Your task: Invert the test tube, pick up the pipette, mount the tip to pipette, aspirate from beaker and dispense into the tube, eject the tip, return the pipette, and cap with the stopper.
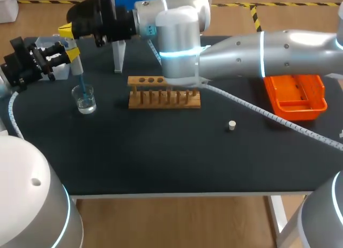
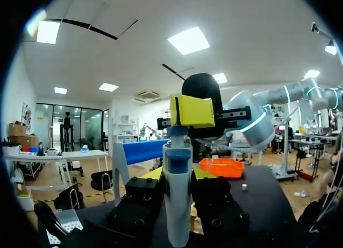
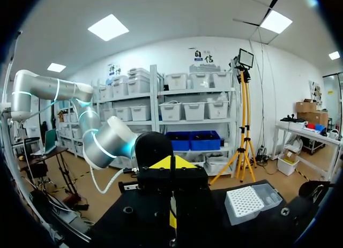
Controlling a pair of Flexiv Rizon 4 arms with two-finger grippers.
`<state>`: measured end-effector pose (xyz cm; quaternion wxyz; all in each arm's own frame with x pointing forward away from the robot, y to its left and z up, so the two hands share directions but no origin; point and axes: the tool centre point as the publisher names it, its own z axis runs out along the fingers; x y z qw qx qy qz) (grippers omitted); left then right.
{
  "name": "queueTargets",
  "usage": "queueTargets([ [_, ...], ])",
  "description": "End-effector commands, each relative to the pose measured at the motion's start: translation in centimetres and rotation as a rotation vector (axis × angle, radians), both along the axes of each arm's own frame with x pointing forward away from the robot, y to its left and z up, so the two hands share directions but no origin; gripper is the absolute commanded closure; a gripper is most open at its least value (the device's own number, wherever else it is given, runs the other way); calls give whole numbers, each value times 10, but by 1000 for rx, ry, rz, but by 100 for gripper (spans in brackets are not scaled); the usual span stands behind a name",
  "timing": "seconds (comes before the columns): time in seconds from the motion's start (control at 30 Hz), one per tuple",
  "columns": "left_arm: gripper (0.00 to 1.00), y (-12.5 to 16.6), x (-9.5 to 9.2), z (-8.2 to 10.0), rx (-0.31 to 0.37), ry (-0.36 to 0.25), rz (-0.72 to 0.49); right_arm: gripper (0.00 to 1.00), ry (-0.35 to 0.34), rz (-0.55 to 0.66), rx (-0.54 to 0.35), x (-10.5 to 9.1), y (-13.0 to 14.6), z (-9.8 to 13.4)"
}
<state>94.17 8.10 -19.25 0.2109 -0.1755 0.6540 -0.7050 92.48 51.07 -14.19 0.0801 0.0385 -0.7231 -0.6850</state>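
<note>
Holding the pipette upright, tip down in the beaker beneath it, the left gripper has the shut right gripper at the pipette's top.

My right arm spans the back of the black worktop above the brown wooden tube rack, the right tool pressing the top of a white pipette over the clear glass beaker, close beside the left tool. Nearer, only a small white stopper interrupts open worktop; an orange plastic tray blocks the right.
</note>
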Motion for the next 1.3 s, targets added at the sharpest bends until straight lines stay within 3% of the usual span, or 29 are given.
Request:
queueTargets([
  [0.03,100,1,1,4,-2,-3,-3,100,5,2,-2,2,2,-12],
  [0.37,100,1,1,4,-2,-3,-3,100,20,1,-15,1,0,-18],
  [0.8,100,1,1,4,-2,-3,-3,100,-87,12,37,-6,-17,47],
  [0.83,100,1,1,4,-2,-3,-3,93,-89,17,34,-7,-19,48],
  [0.9,100,1,1,4,-2,-3,-3,55,-105,24,20,-11,-26,51],
  [0.93,100,1,1,4,-2,-3,-3,0,-118,30,5,-13,-32,52],
  [1.3,100,1,1,4,-2,-3,-3,0,-157,26,-54,-17,-116,61],
])
